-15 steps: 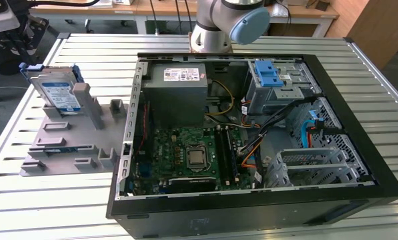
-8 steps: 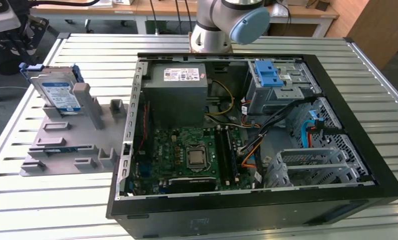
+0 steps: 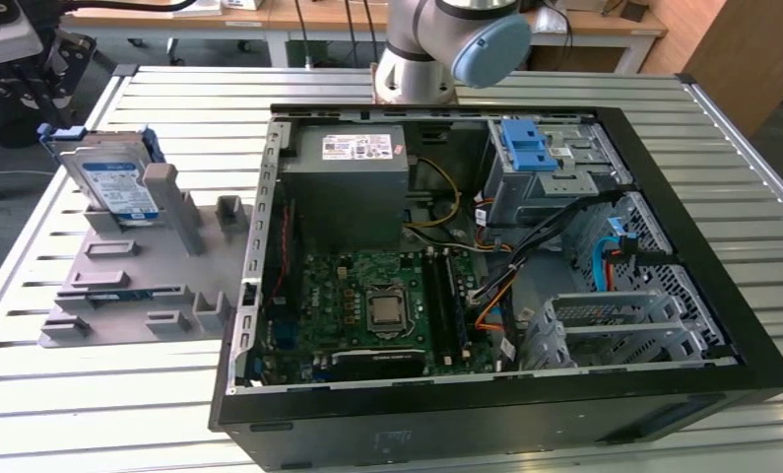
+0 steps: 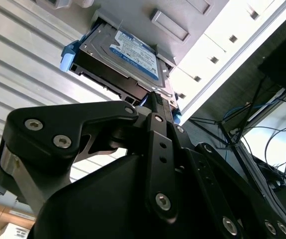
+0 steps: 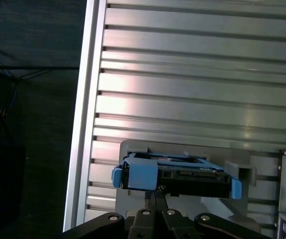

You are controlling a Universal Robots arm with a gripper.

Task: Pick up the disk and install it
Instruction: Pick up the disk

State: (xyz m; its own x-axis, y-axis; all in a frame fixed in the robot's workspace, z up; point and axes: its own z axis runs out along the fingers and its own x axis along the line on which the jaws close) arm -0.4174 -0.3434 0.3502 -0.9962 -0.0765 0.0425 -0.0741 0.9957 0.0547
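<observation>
Disk on edge in its holder, gripper right up against it.

I see the ribbed silver aluminium table (image 3: pixel 89 394) carrying the big open black desktop computer case (image 3: pixel 496 409). Just beside the case, toward the exterior view's left, sits the flat grey plastic fixture with upright posts (image 3: pixel 115 286). The silver hard disk with a white-and-blue label in a blue plastic frame (image 3: pixel 112 182) stands upright in that fixture, outside the case. In both wrist views the black gripper (image 4: pixel 158 99) (image 5: pixel 154 194) sits right at the disk's (image 4: pixel 133 52) (image 5: pixel 183 179) edge. It is shut or nearly so, but I cannot tell whether it grips anything.
</observation>
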